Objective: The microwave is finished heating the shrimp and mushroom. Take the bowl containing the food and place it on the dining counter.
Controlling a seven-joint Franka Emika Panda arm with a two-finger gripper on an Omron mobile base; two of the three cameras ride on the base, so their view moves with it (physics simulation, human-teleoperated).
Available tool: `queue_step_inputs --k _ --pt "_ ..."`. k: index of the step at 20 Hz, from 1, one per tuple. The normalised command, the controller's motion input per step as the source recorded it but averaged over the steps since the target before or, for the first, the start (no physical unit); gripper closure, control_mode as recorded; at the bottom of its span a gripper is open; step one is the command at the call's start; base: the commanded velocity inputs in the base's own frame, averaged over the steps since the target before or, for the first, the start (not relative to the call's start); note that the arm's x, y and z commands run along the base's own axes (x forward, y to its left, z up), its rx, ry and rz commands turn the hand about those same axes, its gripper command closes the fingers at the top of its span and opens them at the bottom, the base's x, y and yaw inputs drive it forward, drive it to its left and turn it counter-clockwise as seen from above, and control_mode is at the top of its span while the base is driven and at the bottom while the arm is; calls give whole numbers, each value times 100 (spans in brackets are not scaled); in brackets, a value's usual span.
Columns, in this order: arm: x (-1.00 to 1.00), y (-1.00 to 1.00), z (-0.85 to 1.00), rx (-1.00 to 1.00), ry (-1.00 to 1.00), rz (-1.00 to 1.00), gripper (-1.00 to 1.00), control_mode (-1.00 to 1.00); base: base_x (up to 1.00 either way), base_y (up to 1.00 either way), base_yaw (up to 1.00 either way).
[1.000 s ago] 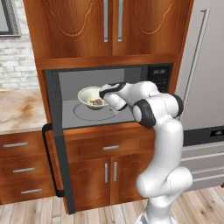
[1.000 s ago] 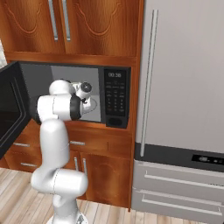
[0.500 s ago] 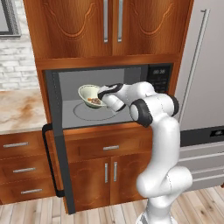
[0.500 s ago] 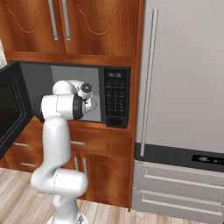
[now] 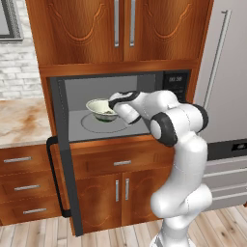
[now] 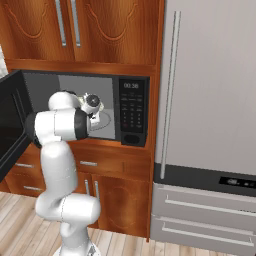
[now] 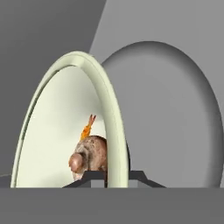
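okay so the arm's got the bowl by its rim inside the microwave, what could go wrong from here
The gripper is shut on just the thin rim of the bowl, so the bowl may tip or slip as it lifts. The shrimp and mushroom lie loose inside and could spill. The microwave opening is tight; the bowl might bump its frame coming out.

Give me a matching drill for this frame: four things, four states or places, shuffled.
Things:
1. bowl
2. microwave door
3. tool
4. mushroom

States or places:
A. swung open
B. inside the bowl
C. shut on the bowl's rim
D. inside the microwave

Pairs: 1-D, 2-A, 3-C, 4-B
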Motion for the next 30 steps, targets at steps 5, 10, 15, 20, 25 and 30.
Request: queue_step_inputs --k 5,10,15,20,25,30 --pt "-100 0 68 1 -30 0 100 -100 0 0 0" --pt "-100 -1 91 0 -19 0 100 -100 0 0 0" --pt "-100 -10 100 0 1 3 100 -100 0 0 0" --pt "-100 -23 100 -4 18 7 100 -100 0 0 0" --pt "-100 -13 100 -16 29 11 100 -100 0 0 0" --pt "-100 0 98 -12 36 12 100 -100 0 0 0"
